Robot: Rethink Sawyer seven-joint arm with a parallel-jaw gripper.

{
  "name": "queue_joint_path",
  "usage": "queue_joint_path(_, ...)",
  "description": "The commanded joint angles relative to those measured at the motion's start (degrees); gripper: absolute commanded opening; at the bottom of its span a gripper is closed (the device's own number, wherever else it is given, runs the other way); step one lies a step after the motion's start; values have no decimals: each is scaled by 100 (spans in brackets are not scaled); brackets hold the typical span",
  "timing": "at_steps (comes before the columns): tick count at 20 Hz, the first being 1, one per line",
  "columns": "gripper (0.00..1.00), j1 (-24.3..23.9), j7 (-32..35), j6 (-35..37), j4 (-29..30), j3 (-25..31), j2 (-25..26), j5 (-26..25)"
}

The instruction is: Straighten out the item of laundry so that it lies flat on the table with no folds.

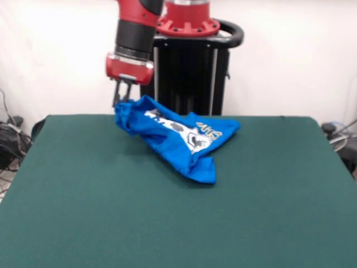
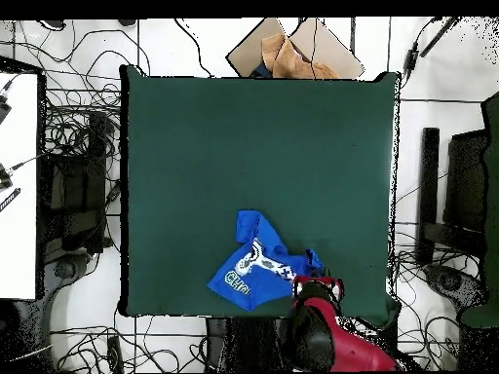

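Crumpled blue T-shirt [image 1: 177,135] on green table [image 1: 111,212].

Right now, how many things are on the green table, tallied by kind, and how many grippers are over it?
Blue T-shirts: 1, the T-shirt, bunched and partly lifted at one corner
Grippers: 1, the gripper, at the shirt's raised corner
Total: 2

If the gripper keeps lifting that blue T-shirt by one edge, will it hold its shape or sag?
It would probably sag: the blue T-shirt already drapes from the gripper in soft folds down to the table. It looks light, since one pinched edge holds up that side. Pushed, it would likely bunch rather than slide.
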Motion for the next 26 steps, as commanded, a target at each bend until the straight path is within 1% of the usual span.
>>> queue_joint_path(1,0,-511,1312,817,-457,971,-60,37)
queue_joint_path(4,0,-572,1191,883,-525,1011,-32,56)
queue_joint_path(5,100,-591,1116,967,-528,1033,-51,90)
queue_joint_path(7,100,-525,1157,1063,-480,1015,-145,207)
queue_joint_path(9,100,-422,1346,930,-303,1100,-259,300)
queue_joint_path(10,100,-274,1406,911,-220,1063,-346,392)
queue_joint_path(12,100,-25,1623,952,38,1059,-681,644)
queue_joint_path(16,100,302,1919,1790,429,1406,-1553,1281)
queue_joint_path(18,100,602,1931,2232,458,1332,-1859,1643)
queue_joint_path(20,100,867,1994,2521,445,1292,-2059,1958)
queue_joint_path(22,100,1298,2075,2515,312,1051,-1970,2271)
queue_joint_path(25,100,1993,2247,1913,101,574,-1475,2812)
queue_joint_path(26,100,2121,2303,1668,64,516,-1284,2964)
